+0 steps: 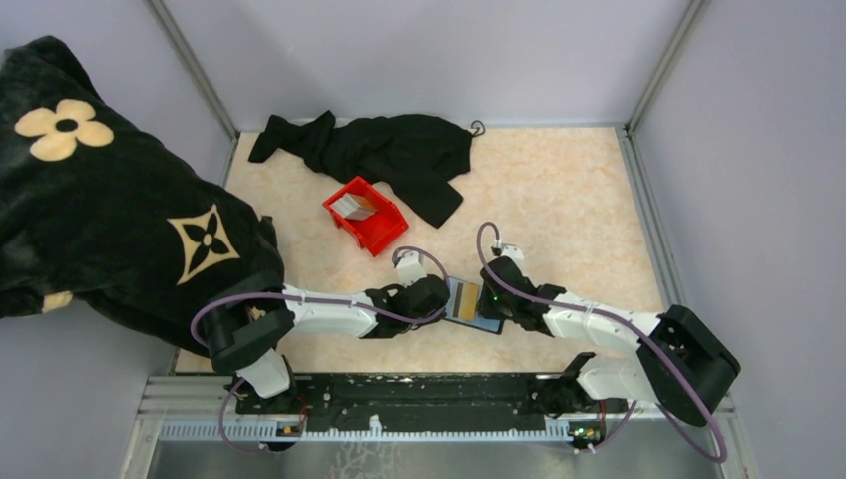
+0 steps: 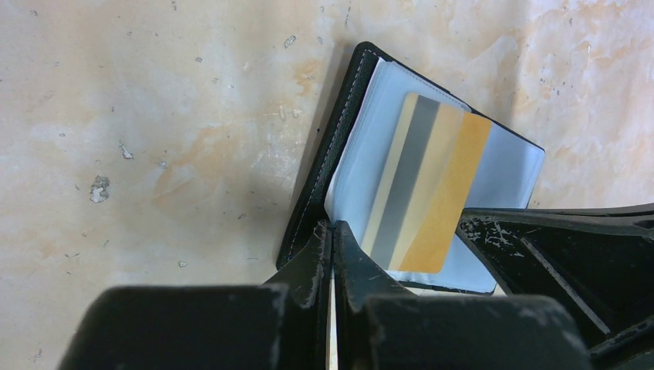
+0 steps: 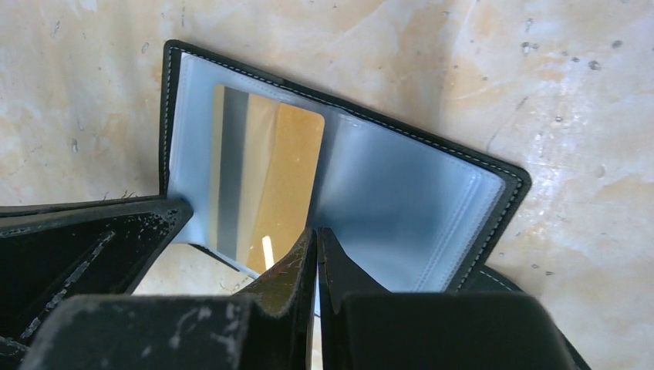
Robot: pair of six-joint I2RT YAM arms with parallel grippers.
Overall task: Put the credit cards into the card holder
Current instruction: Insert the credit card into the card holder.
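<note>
Red bin (image 1: 384, 232), left of centre, contains cards (image 1: 351, 206). Left gripper (image 2: 332, 231): fingers pressed together on the open card holder (image 2: 505, 166), mid-table. Tan-gold card (image 2: 432, 193), grey-striped, print unreadable, lies against its clear sleeves. Right gripper (image 3: 315, 235): fingers clamped together on a sleeve page.

Left arm (image 1: 329, 311) and right arm (image 1: 599, 324): both stretched low, forearms angled inward, wrists nearly meeting mid-table. Left gripper (image 2: 333, 231): jaws pressed together, pinching the holder (image 2: 351, 108) at its edge. Right gripper (image 3: 316, 235): jaws likewise closed, pinching it from the other side.
</note>
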